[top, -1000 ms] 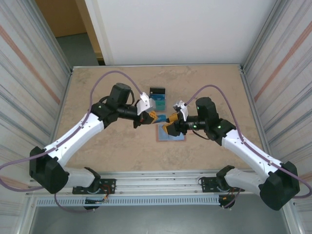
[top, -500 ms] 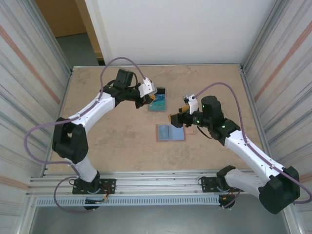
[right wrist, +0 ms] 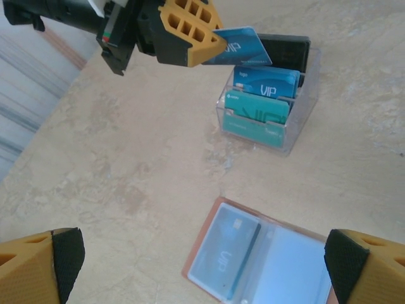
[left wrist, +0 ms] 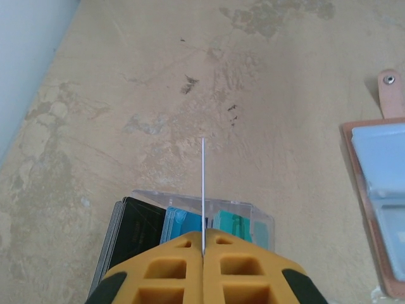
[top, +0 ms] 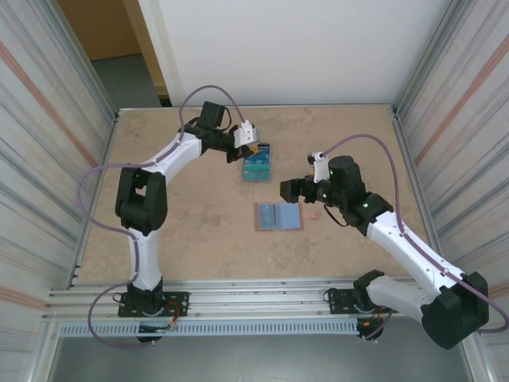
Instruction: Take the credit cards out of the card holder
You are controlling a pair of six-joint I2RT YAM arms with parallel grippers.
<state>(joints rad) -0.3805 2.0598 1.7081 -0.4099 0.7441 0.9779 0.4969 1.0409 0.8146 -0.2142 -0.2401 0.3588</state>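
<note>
The card holder (top: pixel 278 216) lies open and flat at the table's middle, reddish-brown with pale blue pockets; its strap tab points right. One blue credit card (right wrist: pixel 231 256) still sits in its left pocket. My left gripper (top: pixel 252 149) is shut on another blue credit card (right wrist: pixel 240 47), seen edge-on as a thin line (left wrist: pixel 203 183) in the left wrist view. It hangs just above a clear plastic box (top: pixel 257 165) holding black (left wrist: pixel 136 228), blue (left wrist: pixel 183 221) and teal (left wrist: pixel 237 225) cards. My right gripper (right wrist: pixel 202 263) hovers wide open and empty above the card holder (right wrist: pixel 266 266).
The clear box (right wrist: pixel 269 95) stands behind the card holder toward the back wall. Ribbed metal walls close in both sides of the table. Bare tabletop (top: pixel 183 223) stretches to the left and front of the holder.
My left arm has carried the blue card from above the holder back to the clear box. My right gripper has opened wide and drawn back to the right.
</note>
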